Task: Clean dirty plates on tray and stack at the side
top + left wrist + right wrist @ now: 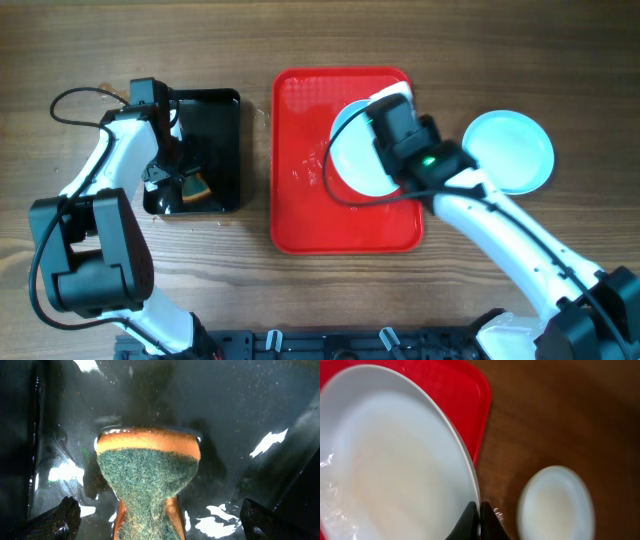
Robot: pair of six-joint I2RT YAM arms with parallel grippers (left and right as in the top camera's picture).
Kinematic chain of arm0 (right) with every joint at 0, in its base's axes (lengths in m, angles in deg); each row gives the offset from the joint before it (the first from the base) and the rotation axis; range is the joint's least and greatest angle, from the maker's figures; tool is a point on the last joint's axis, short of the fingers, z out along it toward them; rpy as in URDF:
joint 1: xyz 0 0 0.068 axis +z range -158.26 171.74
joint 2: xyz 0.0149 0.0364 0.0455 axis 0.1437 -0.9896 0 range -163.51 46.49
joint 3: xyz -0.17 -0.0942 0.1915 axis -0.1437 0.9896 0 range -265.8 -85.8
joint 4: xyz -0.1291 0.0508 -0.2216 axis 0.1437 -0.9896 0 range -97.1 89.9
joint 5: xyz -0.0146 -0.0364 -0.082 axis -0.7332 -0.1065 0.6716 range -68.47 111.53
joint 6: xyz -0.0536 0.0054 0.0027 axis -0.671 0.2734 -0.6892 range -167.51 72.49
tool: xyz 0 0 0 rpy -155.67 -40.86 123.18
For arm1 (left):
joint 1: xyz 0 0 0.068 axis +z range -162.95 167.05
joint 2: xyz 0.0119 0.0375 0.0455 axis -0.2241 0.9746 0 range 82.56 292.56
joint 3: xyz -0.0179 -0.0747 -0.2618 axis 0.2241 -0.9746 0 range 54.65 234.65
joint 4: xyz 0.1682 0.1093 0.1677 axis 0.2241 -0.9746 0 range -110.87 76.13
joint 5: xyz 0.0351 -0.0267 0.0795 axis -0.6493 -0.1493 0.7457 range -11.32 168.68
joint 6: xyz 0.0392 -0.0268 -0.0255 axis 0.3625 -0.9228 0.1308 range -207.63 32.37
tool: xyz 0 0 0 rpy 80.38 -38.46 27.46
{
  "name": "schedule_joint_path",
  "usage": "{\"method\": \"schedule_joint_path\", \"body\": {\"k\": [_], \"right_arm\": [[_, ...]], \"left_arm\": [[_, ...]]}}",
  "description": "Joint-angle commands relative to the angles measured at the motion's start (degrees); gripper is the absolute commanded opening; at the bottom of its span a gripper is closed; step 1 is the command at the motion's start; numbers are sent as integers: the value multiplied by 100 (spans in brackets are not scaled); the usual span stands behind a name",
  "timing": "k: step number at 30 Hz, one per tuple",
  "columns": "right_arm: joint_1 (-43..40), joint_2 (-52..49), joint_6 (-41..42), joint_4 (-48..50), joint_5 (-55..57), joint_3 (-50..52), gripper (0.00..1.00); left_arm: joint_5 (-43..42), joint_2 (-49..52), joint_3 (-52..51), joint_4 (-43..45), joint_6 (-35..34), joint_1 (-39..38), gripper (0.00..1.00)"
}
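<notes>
right end effector (pixel 480 519) clenched on plate (pixel 395 460) rim; plate stiff, likely slippery, breakable. left end effector (pixel 162 519) released over sponge (pixel 147 475), 9 o'clock of tray (pixel 300 220).

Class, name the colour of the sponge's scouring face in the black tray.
The scouring face is mottled dark green; best in the left wrist view.

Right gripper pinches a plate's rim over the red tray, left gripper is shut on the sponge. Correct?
No: the left gripper is open, fingers spread either side of the sponge, as the left wrist view shows. The right gripper does pinch the plate by its rim over the red tray.
</notes>
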Motion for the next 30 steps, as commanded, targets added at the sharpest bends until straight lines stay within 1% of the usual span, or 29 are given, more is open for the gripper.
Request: {"method": "schedule_joint_path", "body": {"k": [1, 5, 11, 17, 30], "right_arm": [[691, 138, -470, 111, 1993, -68, 4], [1357, 138, -914, 247, 2870, -68, 4], [1851, 138, -1198, 568, 3661, -68, 4], [2076, 138, -2057, 1287, 3821, -68, 4], [2074, 138, -2068, 1478, 3818, -68, 4]], "left_arm": [[-90, -70, 11, -2, 68, 15, 100], [-87, -70, 11, -2, 68, 15, 100], [-90, -70, 11, -2, 68, 15, 100], [-90, -70, 11, -2, 68, 15, 100], [-90, -70, 11, -2, 68, 15, 100]]}}
